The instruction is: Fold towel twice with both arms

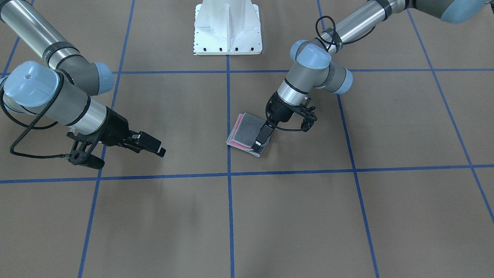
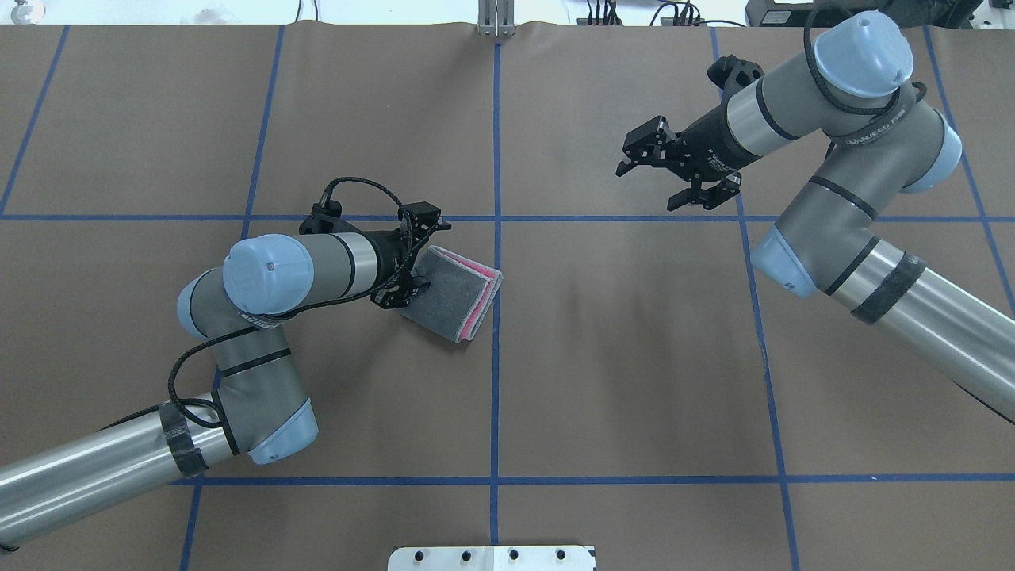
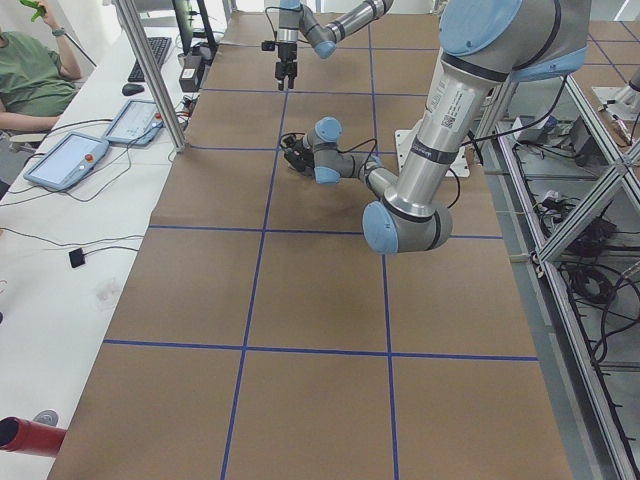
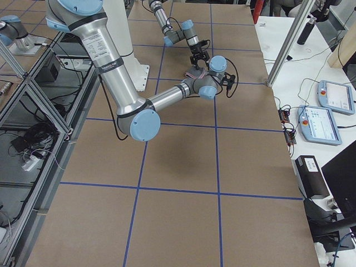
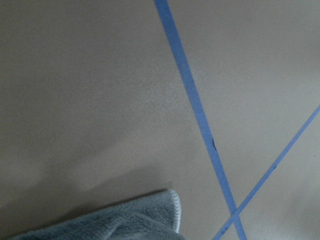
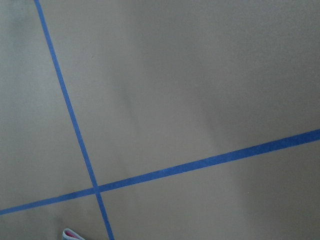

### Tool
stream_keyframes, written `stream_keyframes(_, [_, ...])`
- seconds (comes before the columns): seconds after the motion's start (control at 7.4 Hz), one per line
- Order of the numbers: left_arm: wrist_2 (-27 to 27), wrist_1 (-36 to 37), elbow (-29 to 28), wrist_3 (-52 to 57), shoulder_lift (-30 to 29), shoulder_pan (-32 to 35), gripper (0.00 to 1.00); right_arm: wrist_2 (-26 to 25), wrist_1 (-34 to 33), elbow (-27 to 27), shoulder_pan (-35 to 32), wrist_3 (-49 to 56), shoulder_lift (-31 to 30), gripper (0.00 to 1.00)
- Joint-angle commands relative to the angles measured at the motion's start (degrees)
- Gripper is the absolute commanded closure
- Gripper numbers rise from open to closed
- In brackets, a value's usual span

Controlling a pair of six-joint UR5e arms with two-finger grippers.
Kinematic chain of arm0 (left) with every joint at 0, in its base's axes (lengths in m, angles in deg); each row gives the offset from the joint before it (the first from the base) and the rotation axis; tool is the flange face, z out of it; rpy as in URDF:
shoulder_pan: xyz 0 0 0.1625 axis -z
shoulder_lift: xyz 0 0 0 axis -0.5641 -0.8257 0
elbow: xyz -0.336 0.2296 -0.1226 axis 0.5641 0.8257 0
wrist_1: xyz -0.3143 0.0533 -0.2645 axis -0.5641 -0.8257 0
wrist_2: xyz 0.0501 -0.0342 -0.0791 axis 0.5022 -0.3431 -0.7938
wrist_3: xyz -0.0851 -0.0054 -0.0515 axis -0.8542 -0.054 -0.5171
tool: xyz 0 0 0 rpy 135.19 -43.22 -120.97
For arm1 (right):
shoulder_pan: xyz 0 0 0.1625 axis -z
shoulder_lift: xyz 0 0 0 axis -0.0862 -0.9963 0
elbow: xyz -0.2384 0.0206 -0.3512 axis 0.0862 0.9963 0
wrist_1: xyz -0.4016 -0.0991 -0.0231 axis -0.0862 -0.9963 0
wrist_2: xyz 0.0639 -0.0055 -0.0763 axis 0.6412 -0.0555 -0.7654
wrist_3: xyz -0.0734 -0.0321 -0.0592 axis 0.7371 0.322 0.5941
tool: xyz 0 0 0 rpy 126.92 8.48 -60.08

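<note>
The towel [image 2: 453, 295] lies folded small, grey face up with pink layers showing at its right edge, on the brown surface [image 2: 634, 357] just left of the centre line. The left gripper [image 1: 261, 139] hangs just over its left side, jaws open and empty. The right gripper [image 2: 672, 172] hangs well apart, jaws spread and empty. Being soft, light terry, the towel probably sags; pinching stacked corners should hold best.

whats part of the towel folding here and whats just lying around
Job: towel, folded, grey face up; left gripper over it; right gripper raised, apart.

Lying about: white pedestal base; two tablets; keyboard; person's sleeve.
</note>
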Motion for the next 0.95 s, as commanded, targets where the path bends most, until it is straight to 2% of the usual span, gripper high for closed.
stream_keyframes(0.0, [0.0,0.1,-0.1,0.0,-0.2,0.5,0.00,0.0,0.0,0.0,0.0,0.0,-0.1,0.01])
stream_keyframes(0.27, [0.0,0.1,-1.4,0.3,-0.4,1.4,0.00,0.0,0.0,0.0,0.0,0.0,-0.1,0.01])
stream_keyframes(0.54, [0.0,0.1,-5.7,0.5,-4.6,1.5,0.00,0.0,0.0,0.1,0.0,0.0,-0.3,0.01])
stream_keyframes(0.81, [0.0,0.1,-7.3,0.5,-6.0,1.6,0.00,0.1,0.0,0.1,0.0,0.1,-0.4,0.01])
